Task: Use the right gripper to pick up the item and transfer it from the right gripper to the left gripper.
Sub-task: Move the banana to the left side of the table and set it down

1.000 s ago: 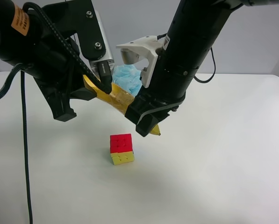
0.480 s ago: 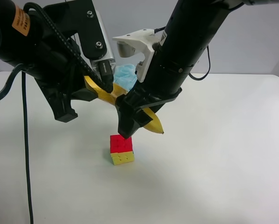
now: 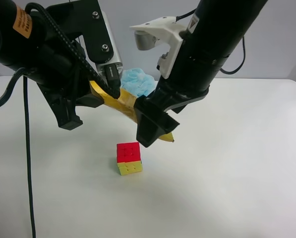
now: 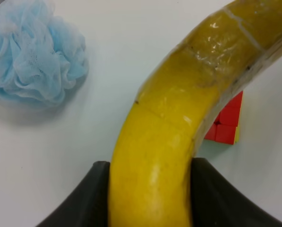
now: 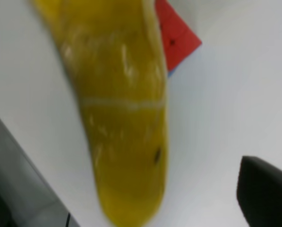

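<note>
- Step in hand, by my read: the handover, late part. The banana point(image 3: 119, 102) is up off the table point(image 3: 237, 188) at the centre of the exterior high view, slanting down to the right with its dark tip lowest.
- left gripper point(image 3: 103, 94) (orange-label arm, upper left of that view): clenched on the banana's upper end. The left wrist view shows black fingers point(image 4: 84, 198) pressed to both sides of the fruit.
- right gripper point(image 3: 155, 126) (white-block arm, upper right): jaws spread, released. The right wrist view shows one black finger point(image 5: 266, 189) with bare table between it and the banana. The other side is a blurred grey edge, so contact there is unclear.
- In the exterior view the right claw overlaps the banana's lower half, so it is close by.
- Next, as a judgement: the right arm backs up and away without brushing the fruit. The left grip is at one end only, so the banana could pivot.
- Around: a red-and-yellow puzzle cube point(image 3: 129, 158) sits on the table just below the tip, apart from it. A light-blue bath sponge point(image 3: 138, 82) is behind at upper centre, partly hidden by the arms. Neither blocks an upward retreat, but a low one could hit the cube.
</note>
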